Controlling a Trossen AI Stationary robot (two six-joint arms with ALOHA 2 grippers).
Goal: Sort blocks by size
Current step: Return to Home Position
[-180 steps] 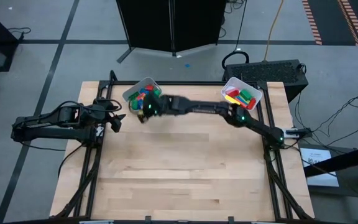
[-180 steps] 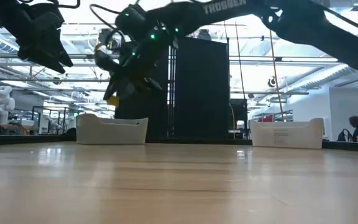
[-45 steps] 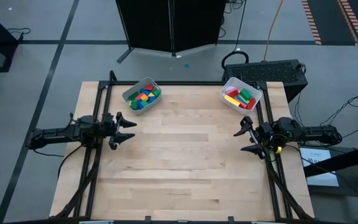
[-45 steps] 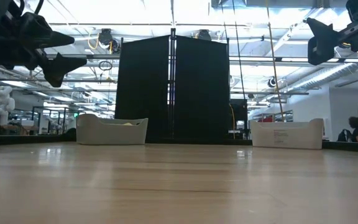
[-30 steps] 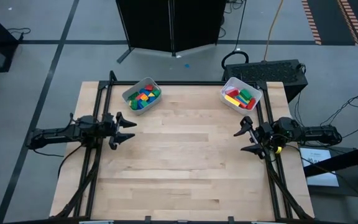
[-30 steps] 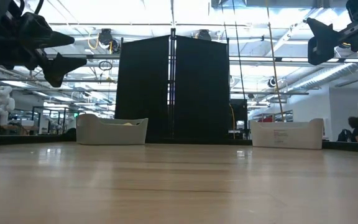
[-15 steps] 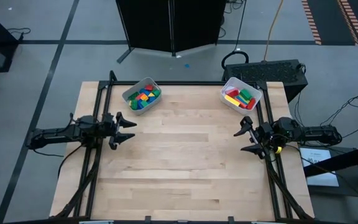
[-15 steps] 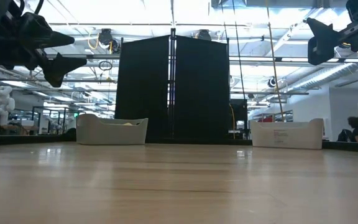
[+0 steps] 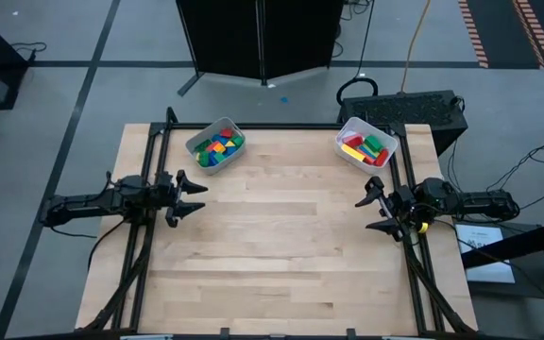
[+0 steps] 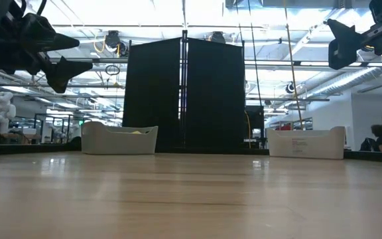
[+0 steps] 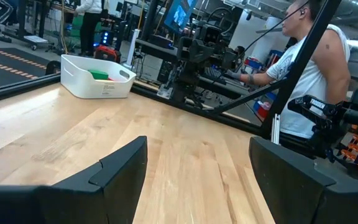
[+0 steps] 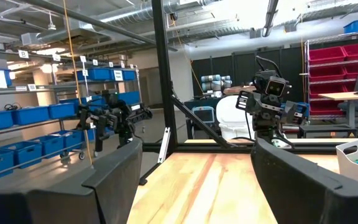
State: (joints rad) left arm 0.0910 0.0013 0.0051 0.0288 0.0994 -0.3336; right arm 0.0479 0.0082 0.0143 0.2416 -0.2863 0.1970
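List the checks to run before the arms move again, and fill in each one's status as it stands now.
1. Left gripper open and empty, at the table's left edge: ok.
2. Right gripper open and empty, at the right edge: ok.
3. No loose blocks on the table: ok.
4. Blocks lie inside the left bin and the right bin: ok.
5. Person beyond the table, out of the arms' reach: cannot tell.

My work surface: one light wooden table point(image 9: 272, 264). Directly on it are two white bins, well apart: the left bin point(image 9: 206, 130) near its far-left corner and the right bin point(image 9: 346, 127) near its far-right corner.
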